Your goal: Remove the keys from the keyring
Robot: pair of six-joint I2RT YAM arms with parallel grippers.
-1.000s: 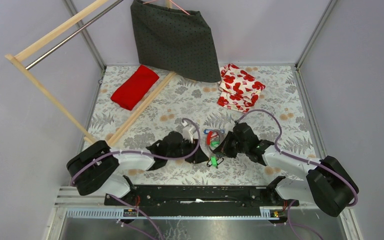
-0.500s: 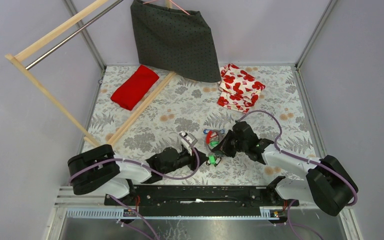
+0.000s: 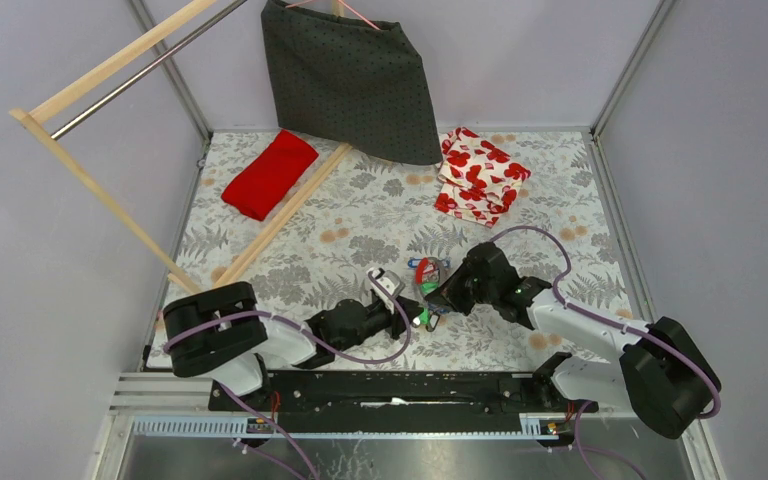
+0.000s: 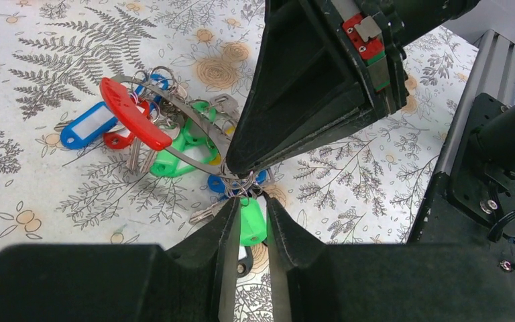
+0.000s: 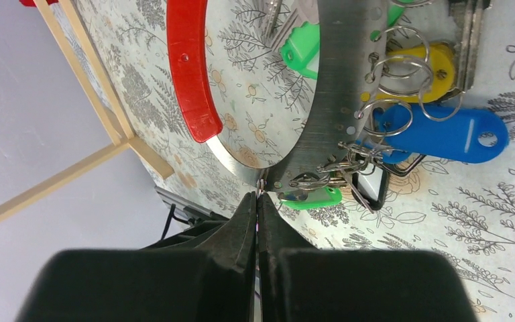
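End effector of the left arm [image 4: 249,204], jaws narrowly parted around a green plastic key tag [image 4: 252,227]; grip cannot be told. Bunch of keys with green, blue, red and yellow plastic tags [image 4: 167,163] lies mid-bench [image 4: 40,40], hung on the perforated silvery metal keyring with a red plastic section [image 5: 338,80]. Right end effector [image 5: 259,196] is pinched shut on the keyring's band.

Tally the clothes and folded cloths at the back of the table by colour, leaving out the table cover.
Dark grey dotted garment: 1
Plain red folded cloth: 1
White cloth with red flowers: 1
Total: 3
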